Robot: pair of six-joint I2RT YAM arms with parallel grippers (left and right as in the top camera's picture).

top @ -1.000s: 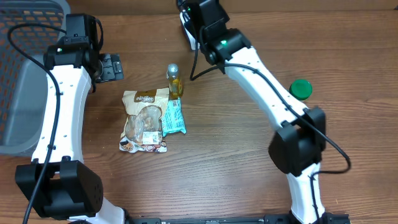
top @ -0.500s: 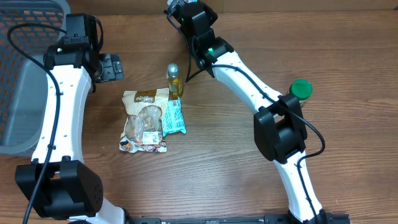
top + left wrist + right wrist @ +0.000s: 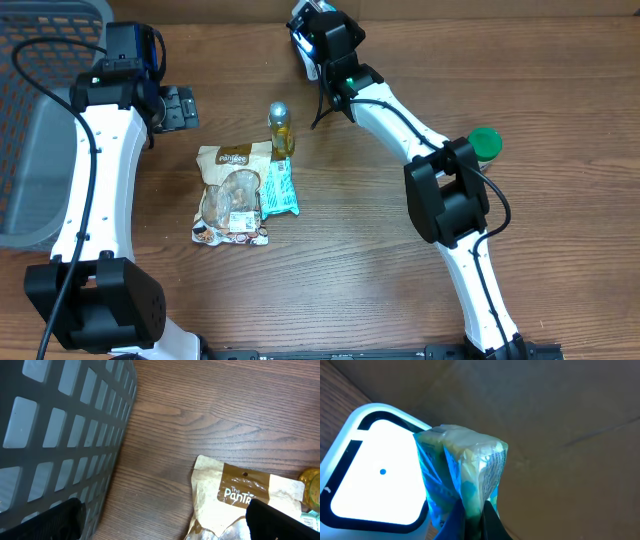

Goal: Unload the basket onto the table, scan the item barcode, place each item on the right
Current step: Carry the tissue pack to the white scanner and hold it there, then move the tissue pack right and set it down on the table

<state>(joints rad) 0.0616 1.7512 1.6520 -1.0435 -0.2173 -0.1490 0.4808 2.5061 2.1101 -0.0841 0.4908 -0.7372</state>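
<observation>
The right claw (image 3: 470,516) grips a blue packet (image 3: 465,470), with the lit scanner (image 3: 370,480) at its 9 o'clock. The left claw (image 3: 170,520) gapes wide, with the basket (image 3: 60,425) at 10 o'clock.

I am reading white lettering on the tan pouch (image 3: 225,480): "The" over "PanTr", the rest running out of view. Fine print on the blue packet (image 3: 487,467) is blurring past reading.

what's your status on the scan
Right tool shut on blue packet, at the lit scanner. Left tool open, near basket. Nothing in the way.
</observation>
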